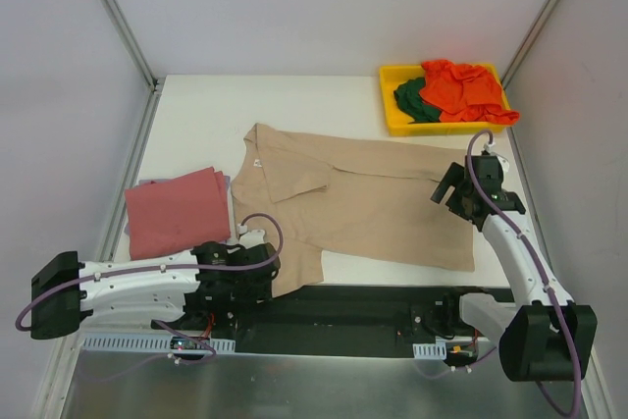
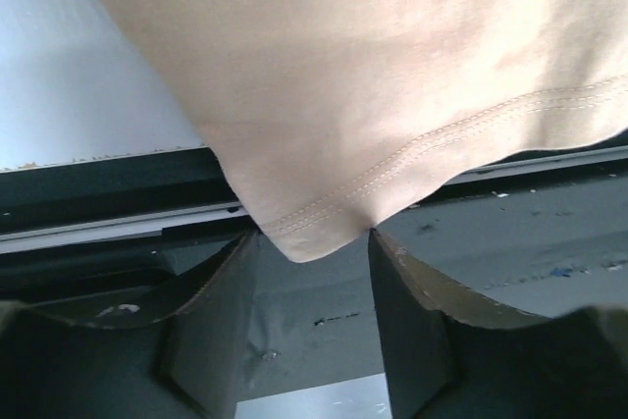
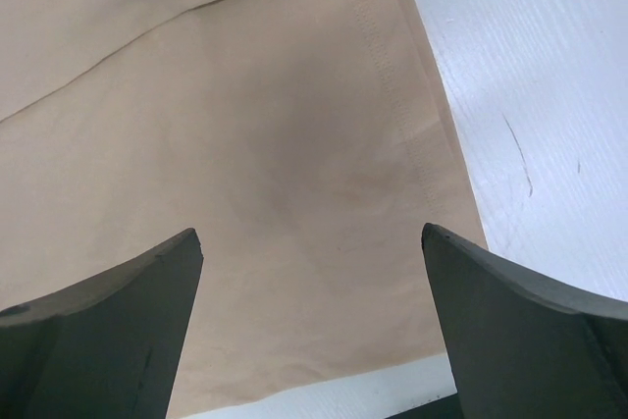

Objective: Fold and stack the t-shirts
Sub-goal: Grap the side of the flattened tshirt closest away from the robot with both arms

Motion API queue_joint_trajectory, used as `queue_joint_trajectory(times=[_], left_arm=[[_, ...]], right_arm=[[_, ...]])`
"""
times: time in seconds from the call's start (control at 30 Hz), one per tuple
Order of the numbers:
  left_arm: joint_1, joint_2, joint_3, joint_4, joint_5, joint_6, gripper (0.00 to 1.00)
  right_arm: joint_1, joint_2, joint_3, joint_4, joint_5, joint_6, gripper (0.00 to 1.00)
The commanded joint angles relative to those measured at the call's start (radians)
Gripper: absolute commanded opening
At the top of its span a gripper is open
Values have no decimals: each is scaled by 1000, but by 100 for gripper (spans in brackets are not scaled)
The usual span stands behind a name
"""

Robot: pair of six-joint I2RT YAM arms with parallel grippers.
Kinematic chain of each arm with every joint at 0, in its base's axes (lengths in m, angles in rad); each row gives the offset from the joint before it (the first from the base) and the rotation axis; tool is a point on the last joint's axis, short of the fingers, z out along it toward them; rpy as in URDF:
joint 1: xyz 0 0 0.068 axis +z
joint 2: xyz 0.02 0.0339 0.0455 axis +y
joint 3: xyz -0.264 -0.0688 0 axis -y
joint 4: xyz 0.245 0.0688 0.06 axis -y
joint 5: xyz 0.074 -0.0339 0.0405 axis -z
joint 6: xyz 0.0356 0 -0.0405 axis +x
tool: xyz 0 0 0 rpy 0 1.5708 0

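A large tan t-shirt (image 1: 363, 208) lies spread flat across the middle of the white table (image 1: 196, 115). Its near-left corner (image 2: 314, 237) hangs over the table's front edge, between the tips of my closing left gripper (image 2: 314, 235). In the top view that gripper (image 1: 267, 280) sits low at this corner. My right gripper (image 1: 444, 189) is open above the tan shirt's right part (image 3: 245, 125), near its hemmed edge. A folded dusty-red t-shirt (image 1: 179, 211) lies at the left, with a thin lavender edge (image 1: 147, 183) under it. Orange-red t-shirts (image 1: 463, 90) and a dark green one (image 1: 412, 98) lie in the bin.
The yellow plastic bin (image 1: 392, 123) stands at the back right corner. A dark rail (image 1: 363, 309) with the arm bases runs along the table's front edge. Grey walls close in on both sides.
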State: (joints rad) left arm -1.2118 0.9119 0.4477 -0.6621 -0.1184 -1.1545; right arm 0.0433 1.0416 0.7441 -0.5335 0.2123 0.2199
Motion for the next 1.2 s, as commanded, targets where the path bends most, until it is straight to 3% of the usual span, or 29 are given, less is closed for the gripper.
queue_joint_trajectory(times=[0.0,0.17,0.37,0.63,0.77,0.87,1.17], left_arm=[[-8,42,3,-7,-53,-8,41],[-8,56,6,-8,-69,-5,0],[-8,-82,48,-5,-156,39,0],[-6,-186,177,18,-305,163,0],[9,-170,239,19,-359,231,0],[37,-156,258,38,-366,263,0],[201,-91,275,133,-248,366,0]], right_arm=[[-13,-52,-14,-26,56,25,96],[-40,-120,-46,-143,140,154,96],[-80,-231,-107,-252,49,242,96],[-82,-362,-288,-198,-33,371,96],[-82,-335,-313,-151,-51,381,99],[-82,-287,-319,-120,-31,374,94],[-83,-166,-318,-65,-27,346,83]])
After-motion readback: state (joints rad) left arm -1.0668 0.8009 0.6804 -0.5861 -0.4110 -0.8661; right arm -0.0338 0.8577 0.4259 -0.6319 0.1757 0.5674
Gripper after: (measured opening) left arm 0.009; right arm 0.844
